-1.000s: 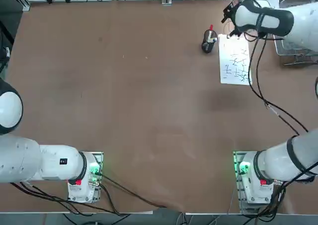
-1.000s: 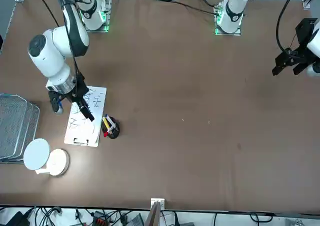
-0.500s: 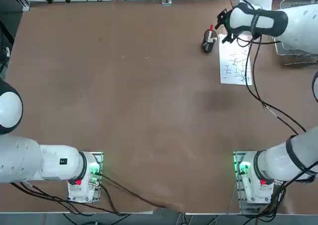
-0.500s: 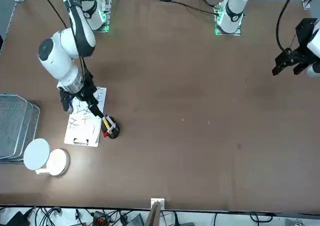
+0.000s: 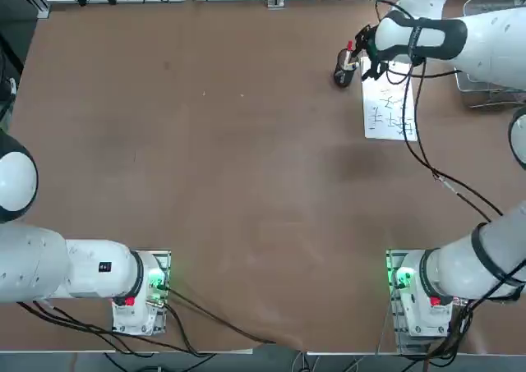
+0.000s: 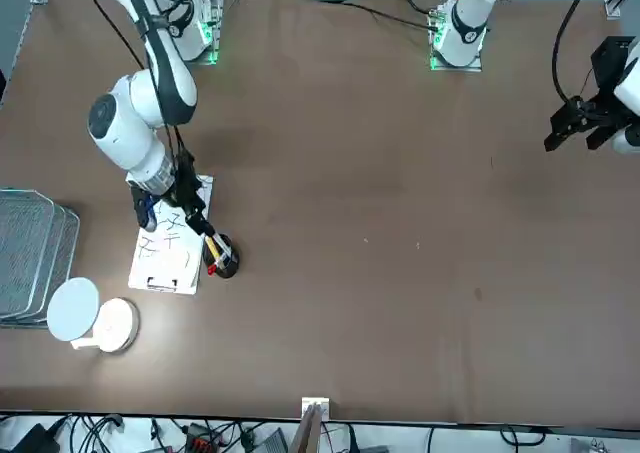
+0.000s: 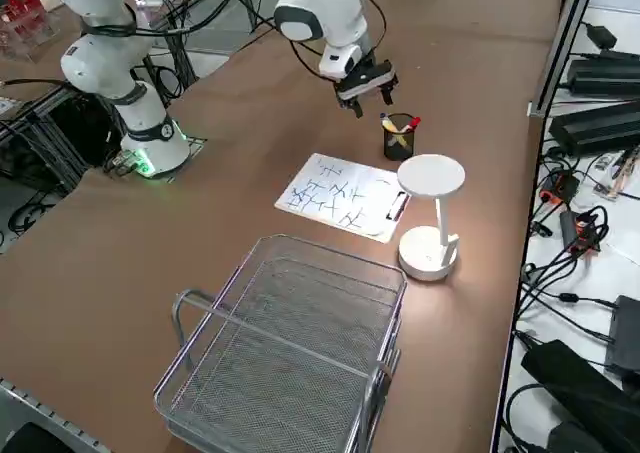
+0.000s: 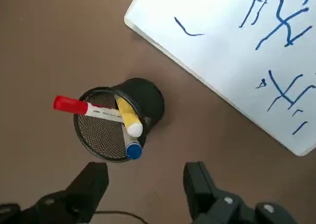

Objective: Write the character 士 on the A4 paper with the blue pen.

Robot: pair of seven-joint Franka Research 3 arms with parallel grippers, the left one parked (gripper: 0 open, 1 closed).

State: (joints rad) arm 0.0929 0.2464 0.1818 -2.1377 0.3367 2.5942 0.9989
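Sliding off the paper since the earlier frame, the right gripper now hangs released just beside the black cup; the blue pen stands inside, cap up, nearest the fingers.

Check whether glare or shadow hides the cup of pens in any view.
Right wrist view: no glare; the cup and blue-capped pen are evenly lit, the paper bright but its strokes readable, the open right hand above the cup dark. Top view: the arm hides the paper's far edge.
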